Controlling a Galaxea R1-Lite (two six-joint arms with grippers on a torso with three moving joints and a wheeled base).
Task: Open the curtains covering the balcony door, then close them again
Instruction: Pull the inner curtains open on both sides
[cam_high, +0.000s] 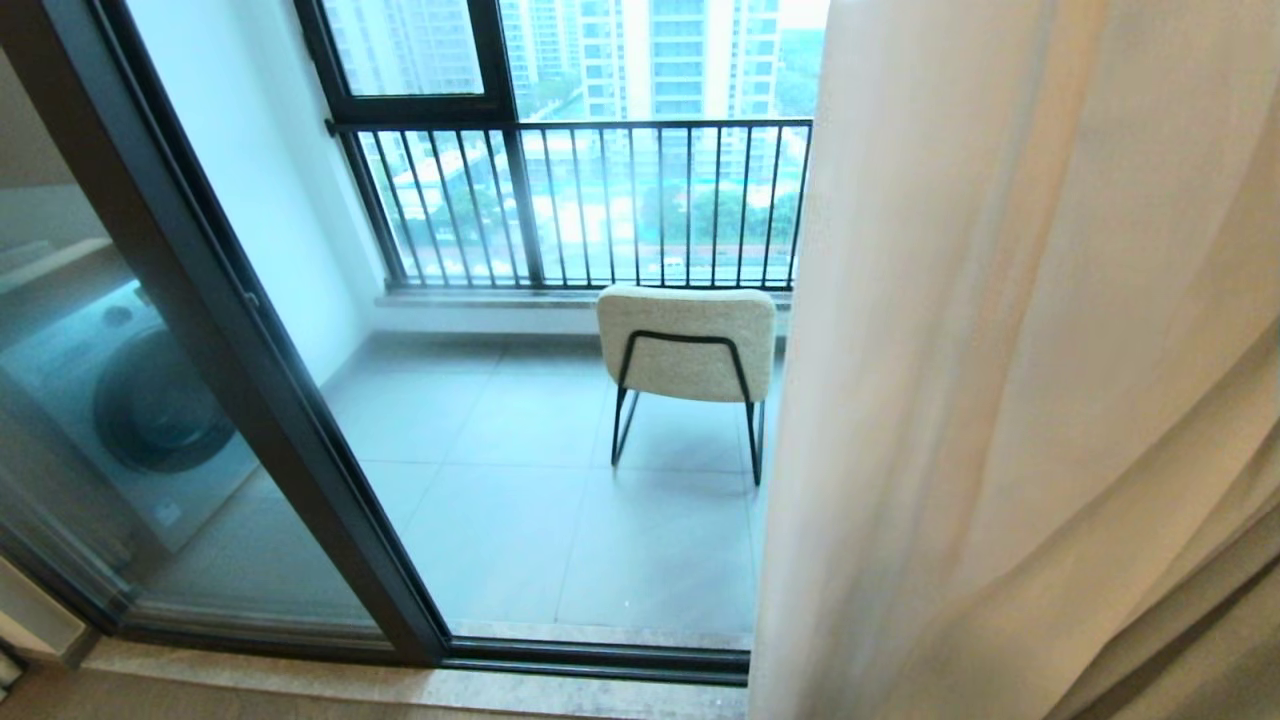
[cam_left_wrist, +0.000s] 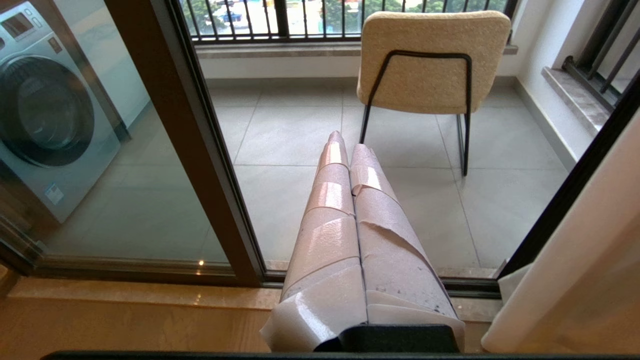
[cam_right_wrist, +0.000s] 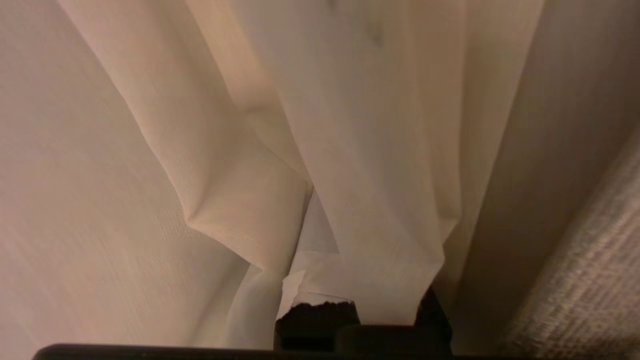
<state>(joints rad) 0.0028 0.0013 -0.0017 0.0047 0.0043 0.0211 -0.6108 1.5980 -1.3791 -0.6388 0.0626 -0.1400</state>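
Note:
The sheer white curtains (cam_high: 1010, 350) hang bunched at the right of the head view, their edge beside the open gap. The balcony door (cam_high: 250, 340) stands at the left, a glass panel in a dark frame. Neither arm shows in the head view. In the right wrist view my right gripper (cam_right_wrist: 367, 305) is buried in the curtains (cam_right_wrist: 350, 125). A hemmed fold lies over it and the folds draw in toward its shut jaws; its tips are hidden. My left gripper (cam_left_wrist: 345, 142) is parked low facing the door frame (cam_left_wrist: 200, 150), its taped fingers (cam_left_wrist: 330, 190) pressed together, empty.
A cream chair (cam_high: 686, 345) with black legs stands on the tiled balcony, in front of a black-barred railing window (cam_high: 600, 200). A washing machine (cam_high: 150, 410) sits behind the glass at the left. The door track (cam_high: 600, 660) runs along the floor threshold.

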